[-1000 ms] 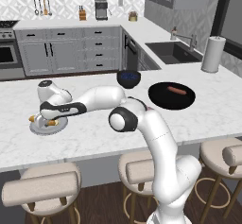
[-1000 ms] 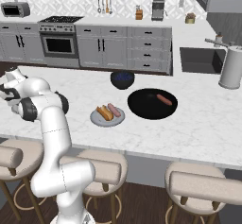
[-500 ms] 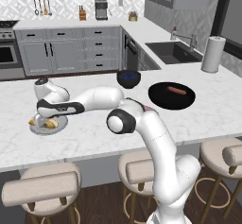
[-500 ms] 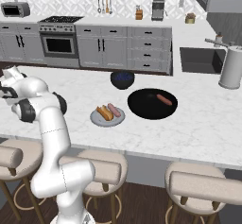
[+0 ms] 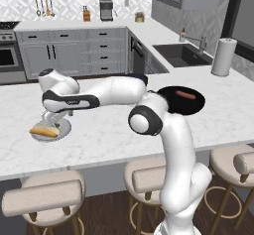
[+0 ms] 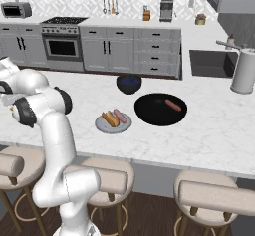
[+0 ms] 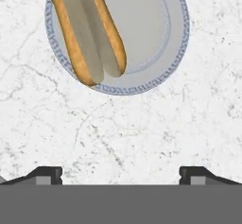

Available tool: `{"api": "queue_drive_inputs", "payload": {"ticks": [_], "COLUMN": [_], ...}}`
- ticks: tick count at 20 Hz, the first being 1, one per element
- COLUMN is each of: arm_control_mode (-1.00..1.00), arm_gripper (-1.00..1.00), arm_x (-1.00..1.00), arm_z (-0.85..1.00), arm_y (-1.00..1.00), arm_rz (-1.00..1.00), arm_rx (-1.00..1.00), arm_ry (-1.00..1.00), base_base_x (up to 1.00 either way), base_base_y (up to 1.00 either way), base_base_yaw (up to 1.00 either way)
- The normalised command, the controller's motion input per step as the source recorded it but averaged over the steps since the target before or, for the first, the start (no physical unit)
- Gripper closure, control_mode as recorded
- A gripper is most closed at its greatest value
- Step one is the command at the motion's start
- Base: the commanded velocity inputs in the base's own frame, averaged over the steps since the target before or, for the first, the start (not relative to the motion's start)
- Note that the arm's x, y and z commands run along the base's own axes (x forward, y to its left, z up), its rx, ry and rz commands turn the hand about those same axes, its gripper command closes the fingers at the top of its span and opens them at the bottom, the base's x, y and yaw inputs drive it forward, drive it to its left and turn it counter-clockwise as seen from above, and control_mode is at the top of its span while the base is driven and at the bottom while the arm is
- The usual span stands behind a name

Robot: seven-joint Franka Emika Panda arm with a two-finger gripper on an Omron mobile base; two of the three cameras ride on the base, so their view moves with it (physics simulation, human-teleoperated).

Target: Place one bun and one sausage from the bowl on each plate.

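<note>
Grey left plate point(image 5: 66, 128) now carries the bun point(image 5: 44, 130), and your hand point(image 7: 120, 175) has lifted off it since a second ago, its fingers spread wide and empty. That plate lacks only a sausage. Further right, the second plate point(image 6: 102, 127) holds its pair. Beyond it, the last sausage point(image 6: 173, 104) lies in the black bowl point(image 6: 147, 114). Bare counter point(image 5: 99, 140) lies between, so your path right looks free.
</note>
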Motion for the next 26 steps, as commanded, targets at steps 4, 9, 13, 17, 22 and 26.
{"api": "queue_drive_inputs", "payload": {"ticks": [4, 9, 13, 17, 22, 26], "arm_control_mode": [-1.0, -1.0, -1.0, -1.0, -1.0, -1.0], "arm_gripper": [-1.0, -1.0, -1.0, -1.0, -1.0, -1.0], "arm_x": [-0.35, 0.0, -0.03, 0.0, 0.0, 0.0], "arm_z": [0.0, 0.0, 0.12, 0.28, 0.21, 0.32], "arm_y": [-1.0, -1.0, -1.0, -1.0, -1.0, -1.0], "arm_rz": [0.0, 0.0, 0.0, 0.0, 0.0, 0.0], "arm_rx": [0.06, 0.07, 0.0, 0.0, -0.02, -0.03], "arm_ry": [-0.05, 0.0, 0.01, 0.02, 0.0, 0.0], "base_base_x": [0.0, 0.0, 0.0, 0.0, 0.0, 0.0], "base_base_y": [0.0, 0.0, 0.0, 0.0, 0.0, 0.0], "base_base_yaw": [0.0, 0.0, 0.0, 0.0, 0.0, 0.0]}}
